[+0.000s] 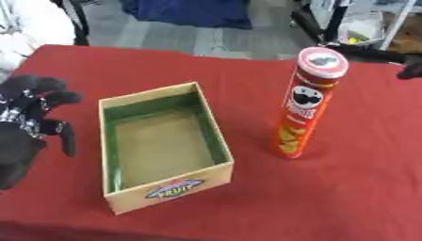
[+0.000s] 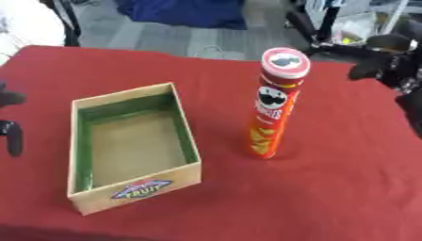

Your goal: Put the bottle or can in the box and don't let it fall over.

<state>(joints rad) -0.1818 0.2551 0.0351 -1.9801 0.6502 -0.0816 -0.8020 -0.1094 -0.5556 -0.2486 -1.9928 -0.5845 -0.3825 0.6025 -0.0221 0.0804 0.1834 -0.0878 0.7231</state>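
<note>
A tall red chip can (image 1: 306,103) with a white lid stands upright on the red tablecloth, right of centre. An open cardboard box (image 1: 162,144) with a green lining and a fruit label on its front lies to the can's left, with nothing inside. My left hand (image 1: 29,124) hovers at the left edge beside the box, fingers spread and relaxed, holding nothing. My right hand (image 2: 394,61) shows at the upper right edge, apart from the can, with its fingers relaxed and holding nothing.
The red cloth (image 1: 329,197) covers the whole table. Beyond the far edge are a grey floor, a blue object (image 1: 190,12) and black stands (image 2: 326,23). Something white (image 1: 33,23) shows at the upper left corner.
</note>
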